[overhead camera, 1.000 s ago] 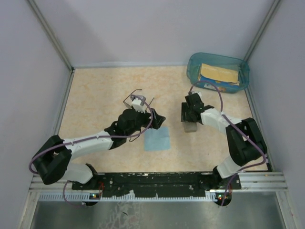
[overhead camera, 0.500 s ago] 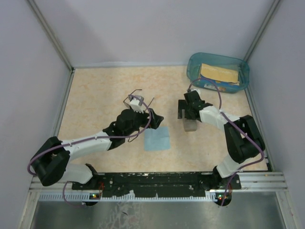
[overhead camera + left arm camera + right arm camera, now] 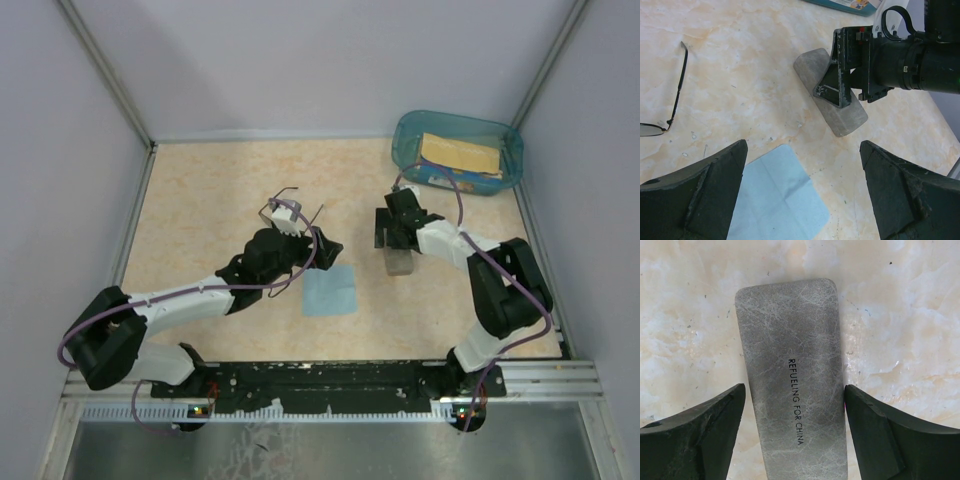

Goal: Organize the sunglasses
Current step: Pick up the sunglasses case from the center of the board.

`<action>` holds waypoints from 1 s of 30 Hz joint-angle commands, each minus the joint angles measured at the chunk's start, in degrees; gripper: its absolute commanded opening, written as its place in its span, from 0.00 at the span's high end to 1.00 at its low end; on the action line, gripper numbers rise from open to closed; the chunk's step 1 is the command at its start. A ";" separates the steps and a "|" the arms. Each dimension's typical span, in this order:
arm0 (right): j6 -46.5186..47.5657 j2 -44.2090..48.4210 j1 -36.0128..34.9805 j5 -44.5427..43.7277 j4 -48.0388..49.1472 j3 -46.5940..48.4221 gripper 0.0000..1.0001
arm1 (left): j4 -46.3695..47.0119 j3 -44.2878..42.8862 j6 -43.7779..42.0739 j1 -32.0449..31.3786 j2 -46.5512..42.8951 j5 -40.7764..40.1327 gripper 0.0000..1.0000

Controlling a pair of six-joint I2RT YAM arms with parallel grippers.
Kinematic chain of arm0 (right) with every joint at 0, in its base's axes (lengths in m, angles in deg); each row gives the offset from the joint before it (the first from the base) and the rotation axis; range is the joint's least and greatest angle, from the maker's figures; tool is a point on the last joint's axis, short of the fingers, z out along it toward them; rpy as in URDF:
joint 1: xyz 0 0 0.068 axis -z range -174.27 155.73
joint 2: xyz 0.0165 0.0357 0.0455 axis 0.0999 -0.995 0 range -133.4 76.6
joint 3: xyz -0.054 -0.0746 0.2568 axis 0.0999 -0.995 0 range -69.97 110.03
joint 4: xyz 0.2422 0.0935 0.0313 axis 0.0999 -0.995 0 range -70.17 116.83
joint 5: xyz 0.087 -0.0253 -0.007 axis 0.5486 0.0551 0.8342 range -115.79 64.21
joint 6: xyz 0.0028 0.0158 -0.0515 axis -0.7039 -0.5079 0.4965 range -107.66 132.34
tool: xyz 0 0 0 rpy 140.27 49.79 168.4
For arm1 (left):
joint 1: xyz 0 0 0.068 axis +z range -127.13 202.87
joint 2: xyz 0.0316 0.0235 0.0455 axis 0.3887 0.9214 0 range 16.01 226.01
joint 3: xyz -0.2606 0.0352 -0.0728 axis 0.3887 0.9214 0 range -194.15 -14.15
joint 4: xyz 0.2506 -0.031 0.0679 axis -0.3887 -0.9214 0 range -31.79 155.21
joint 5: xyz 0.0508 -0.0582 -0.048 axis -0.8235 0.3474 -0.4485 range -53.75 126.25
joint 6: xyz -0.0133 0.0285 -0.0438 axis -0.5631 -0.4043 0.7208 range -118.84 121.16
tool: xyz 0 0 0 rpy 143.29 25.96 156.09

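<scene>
1. Find the thin dark wire-framed sunglasses [image 3: 649,130] lying flat on the beige marbled counter [image 3: 200,190], near the left claw [image 3: 802,147] and well apart from the grey rectangular case [image 3: 792,375], with one long temple arm stretched out.
2. Note the left claw spread wide and empty, hanging above the counter near one edge of the light blue square cloth [image 3: 775,195].
3. Note the right claw [image 3: 795,390] spread as well and gripping nothing, with one finger along each long side of the case. Cannot tell whether the fingers already touch it.
4. Probably the step of taking the case, with the sunglasses not yet picked up.
5. Beware of a slip here. Closing off-centre on the rounded, smooth-looking sides may turn the case or squeeze it out and push it along the counter.
6. Beware also of the thin frame. Lying so flat, it gives little to catch, and pressing down hard may bend the temple arm or scratch a lens.
7. Keep in mind the closeness of both arms in the middle. Reaching across at the same time may bring wrist or cable against the other claw.
</scene>
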 commanded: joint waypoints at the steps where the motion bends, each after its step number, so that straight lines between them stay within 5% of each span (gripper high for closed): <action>1: 0.46 -0.91 -0.38 -1.57 0.94 2.74 0.20 | 0.53 0.61 -0.70 0.46 -1.01 -0.39 0.00; 8: 0.46 -0.96 -0.39 -1.83 0.86 2.82 0.24 | 0.68 0.62 -0.58 0.54 -0.91 -0.21 0.00; 18: 0.14 0.40 -0.40 -2.31 1.22 2.44 0.92 | 0.70 0.67 -0.59 0.57 -0.93 -0.17 0.00; 30: -2.26 12.82 -0.30 5.65 6.22 -0.62 1.00 | 3.22 -0.58 1.30 0.47 3.38 4.09 0.00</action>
